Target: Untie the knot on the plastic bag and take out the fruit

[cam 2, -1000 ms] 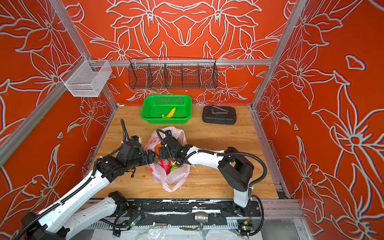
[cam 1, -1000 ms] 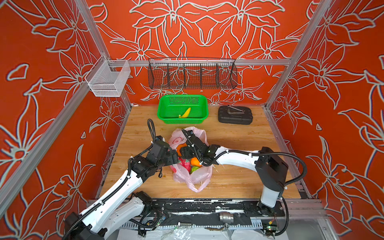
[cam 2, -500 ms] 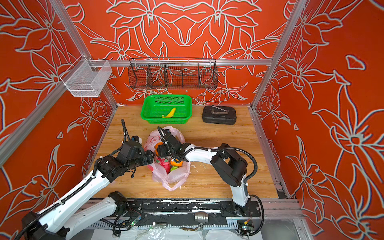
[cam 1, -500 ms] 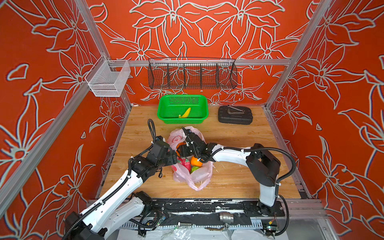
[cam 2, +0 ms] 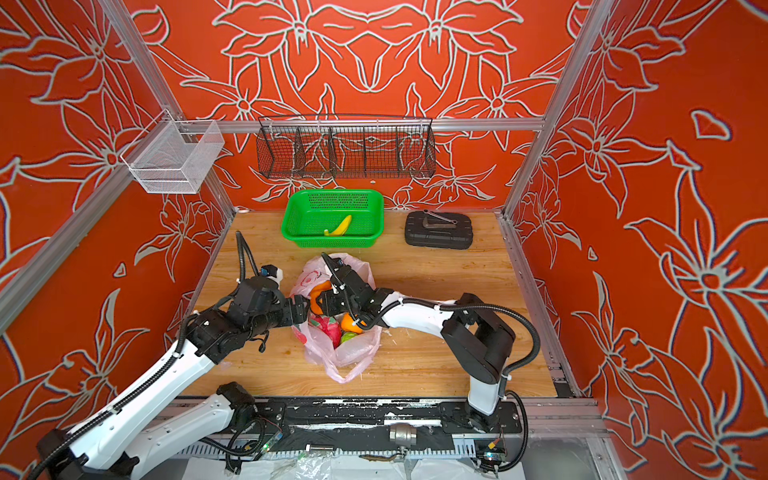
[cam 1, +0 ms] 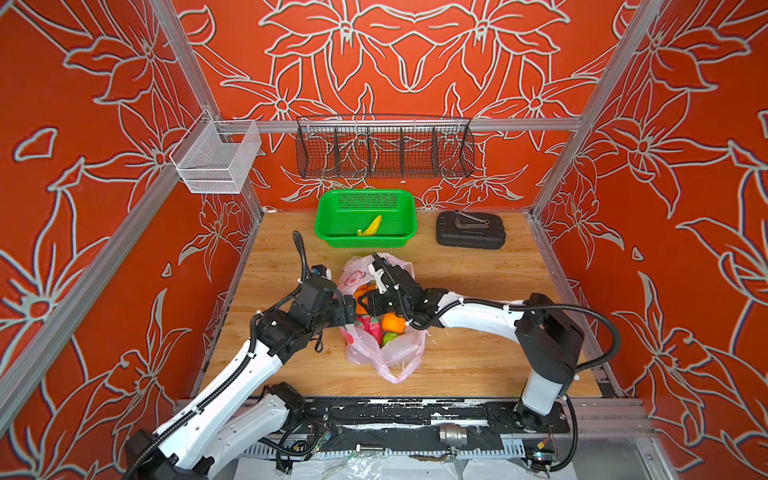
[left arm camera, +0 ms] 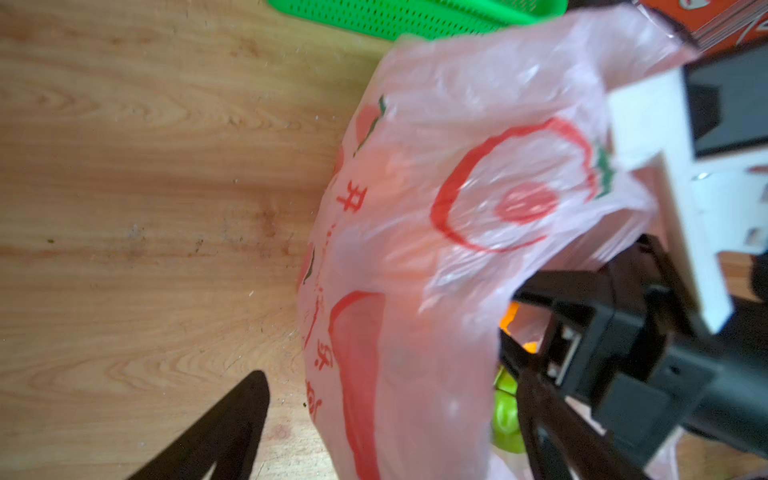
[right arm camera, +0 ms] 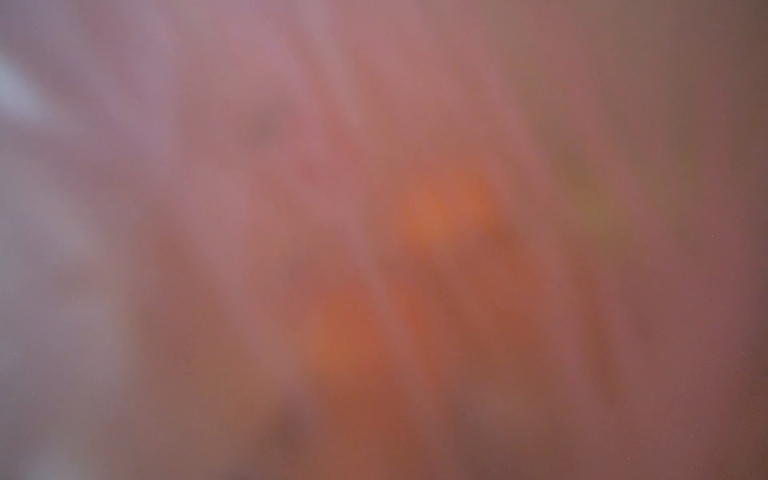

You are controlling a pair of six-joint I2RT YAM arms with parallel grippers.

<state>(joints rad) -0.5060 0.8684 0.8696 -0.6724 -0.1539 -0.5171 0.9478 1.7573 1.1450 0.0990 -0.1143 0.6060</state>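
The pink plastic bag (cam 1: 399, 353) (cam 2: 353, 353) lies mid-table with its mouth open. Inside it the fruit shows: an orange (cam 1: 392, 322), a magenta dragon fruit (cam 1: 372, 326) and a green piece (cam 1: 388, 338). No knot is in view; a loose handle loop (cam 1: 388, 374) trails toward the front edge. My left gripper (cam 1: 351, 309) (left arm camera: 382, 374) stands open at the bag's left side, with the bag wall (left arm camera: 478, 187) between its fingers. My right gripper (cam 1: 363, 299) (cam 2: 318, 299) reaches into the bag, its fingers closed in on another orange (cam 2: 322, 286). Pink plastic blurs the right wrist view.
A green basket (cam 1: 365, 195) holding a banana (cam 1: 372, 226) stands behind the bag. A black case (cam 1: 469, 230) sits at the back right. A black wire rack (cam 1: 384, 149) and a white mesh bin (cam 1: 216, 162) hang on the walls.
The right gripper has stayed in the bag and its jaws have narrowed around an orange. Its elbow has shifted. The left gripper has stayed at the bag's side.
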